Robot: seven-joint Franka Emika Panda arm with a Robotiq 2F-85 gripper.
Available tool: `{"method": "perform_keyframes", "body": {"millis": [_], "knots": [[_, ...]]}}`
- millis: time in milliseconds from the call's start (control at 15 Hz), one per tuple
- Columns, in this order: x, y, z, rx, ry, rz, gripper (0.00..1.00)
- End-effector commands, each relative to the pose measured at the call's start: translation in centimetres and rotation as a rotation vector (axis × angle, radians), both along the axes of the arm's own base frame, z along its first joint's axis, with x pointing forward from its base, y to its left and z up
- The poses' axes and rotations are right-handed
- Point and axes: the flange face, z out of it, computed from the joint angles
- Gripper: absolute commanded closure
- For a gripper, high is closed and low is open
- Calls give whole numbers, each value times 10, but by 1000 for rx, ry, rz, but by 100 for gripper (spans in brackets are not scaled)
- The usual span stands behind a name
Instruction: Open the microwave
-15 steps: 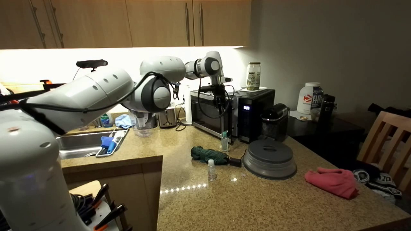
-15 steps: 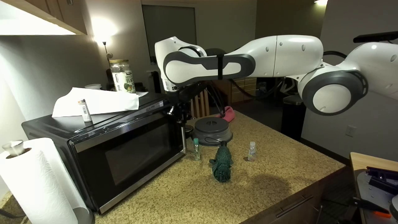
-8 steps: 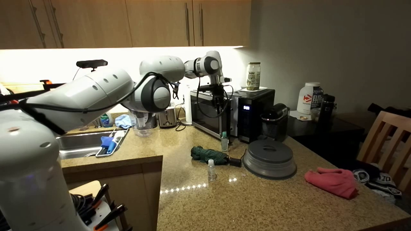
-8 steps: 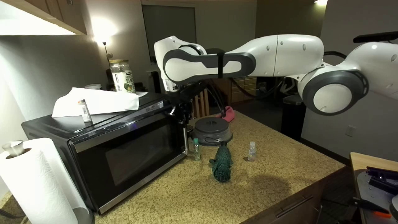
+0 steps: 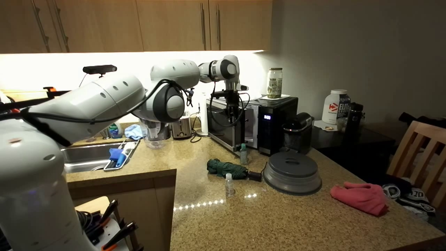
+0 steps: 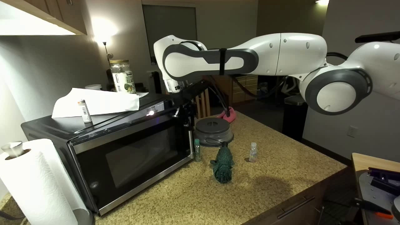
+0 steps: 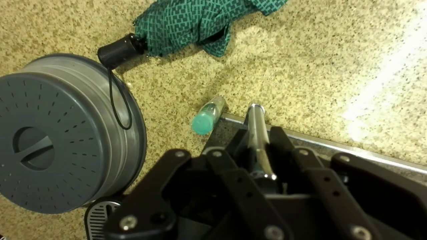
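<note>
Microwave: the black rectangular oven box (image 5: 277, 134) stands on the far part of the speckled tan stone counter (image 5: 278, 223), between a white paper towel roll (image 6: 37, 187) at left and a small dark upright coffee maker (image 5: 298, 136) at right.
Door: the wide dark glass-windowed door with steel edges (image 6: 140, 153) is partly open, and the light interior (image 5: 251, 120) shows in the gap. So I judge the opening as begun, but not complete.
Claw: the black two-finger gripper (image 7: 259, 141) is clamped on the shiny upright metal handle (image 7: 256, 121), near its upper part. One finger is at each side, probably so that the handle cannot escape while the door turns.
Bottle: the small clear bottle with green cap (image 5: 243, 155) stands upright just beside the door's lower free corner; whether they touch, I cannot tell. It is, I think, in the way and may tip.
Umbrella: the dark green patterned folded umbrella (image 7: 186, 26) lies nearer; a wider swing could perhaps reach it also.
Jar: the clear glass jar with printed label (image 5: 275, 83) stands upright on top of the microwave; a sharp pull might shake it.
Next pull: it calls for a slow arc towards the near side.
</note>
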Motion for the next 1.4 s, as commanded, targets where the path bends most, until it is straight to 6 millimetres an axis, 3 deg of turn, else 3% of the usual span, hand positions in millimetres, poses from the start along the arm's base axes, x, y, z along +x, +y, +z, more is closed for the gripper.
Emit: {"method": "perform_keyframes", "body": {"millis": [0,67,133,333,800,867,1067,1333], "knots": [[-28,55,-14,38,136,127,47],[-29,46,-17,24,171,159,41],[-19,19,-9,-15,124,69,58],[-27,30,-11,-22,166,103,41],[-27,30,-11,-19,168,112,41],[-27,30,-11,-19,168,112,16],[-28,33,-4,-1,167,118,2],[-31,24,10,8,187,109,0]]}}
